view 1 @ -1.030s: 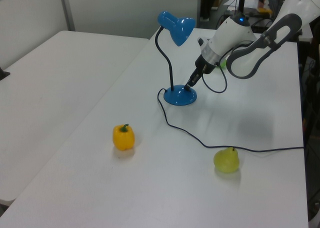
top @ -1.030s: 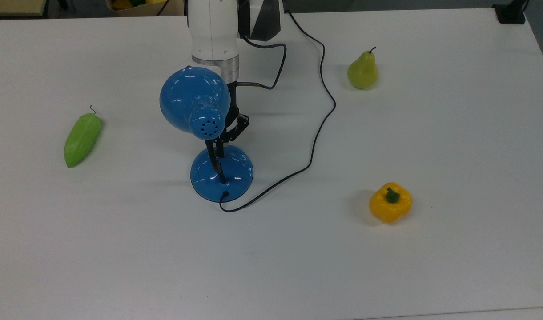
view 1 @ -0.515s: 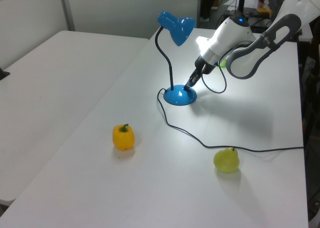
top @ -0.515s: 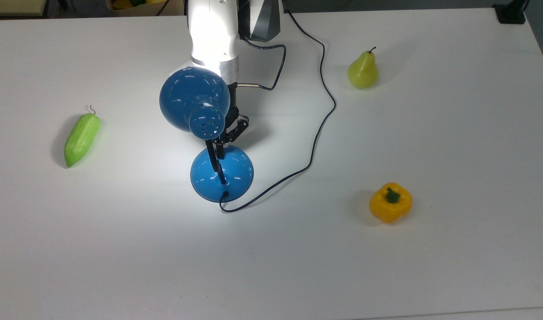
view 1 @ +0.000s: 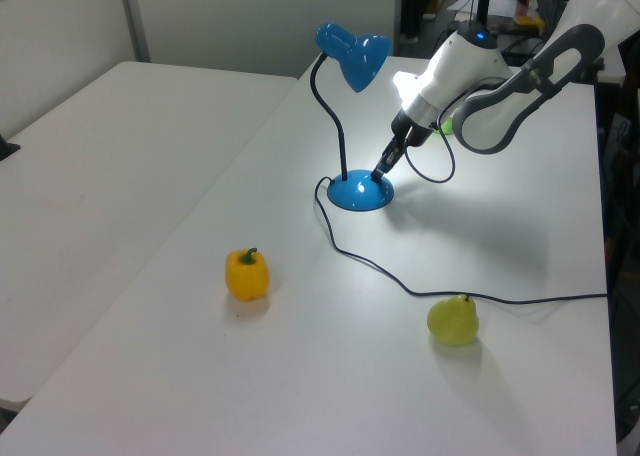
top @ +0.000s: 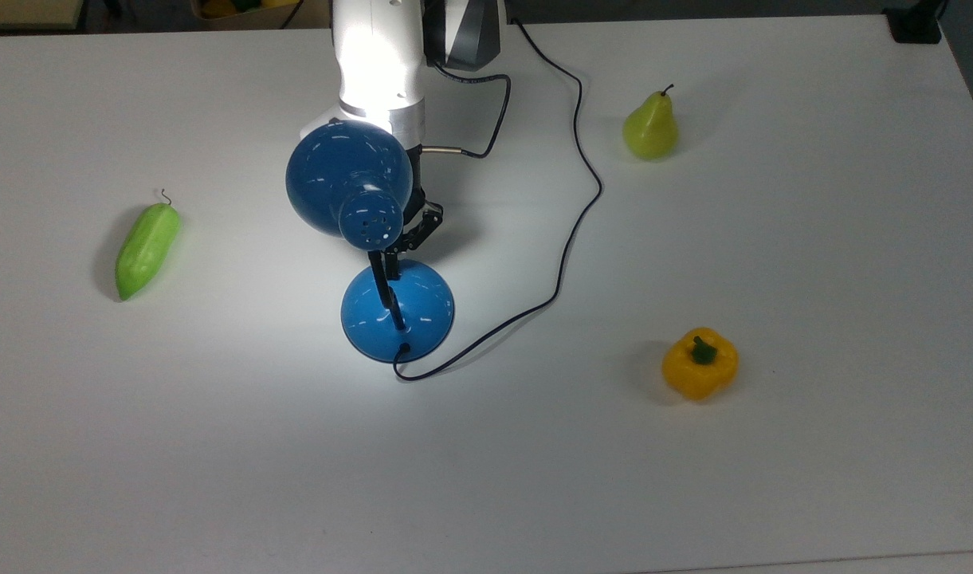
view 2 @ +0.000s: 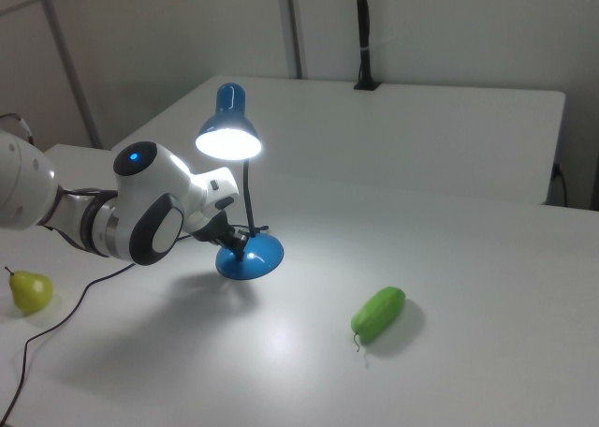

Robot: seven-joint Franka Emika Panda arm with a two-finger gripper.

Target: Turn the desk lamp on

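The blue desk lamp stands mid-table and is lit. Its domed shade point(top: 347, 179) throws a bright pool of light on the white table, and the bulb glows under the shade point(view 2: 227, 132) in the right view. My gripper point(top: 390, 265) is shut, with its tips at the back edge of the round blue base point(top: 410, 315), beside the thin black neck. In the left view the gripper point(view 1: 381, 174) points down onto the base point(view 1: 358, 194). The black cord point(top: 574, 207) runs from the base's front, loops right and leads to the table's far edge.
A green elongated vegetable point(top: 147, 249) lies at the top view's left. A pear point(top: 650, 127) stands at the top view's far right and a yellow bell pepper point(top: 700, 363) at its near right. The arm's own cable point(top: 486, 119) hangs by the wrist.
The lamp was dark one second ago and has been lit since half a second ago. My gripper has drawn back slightly from the base.
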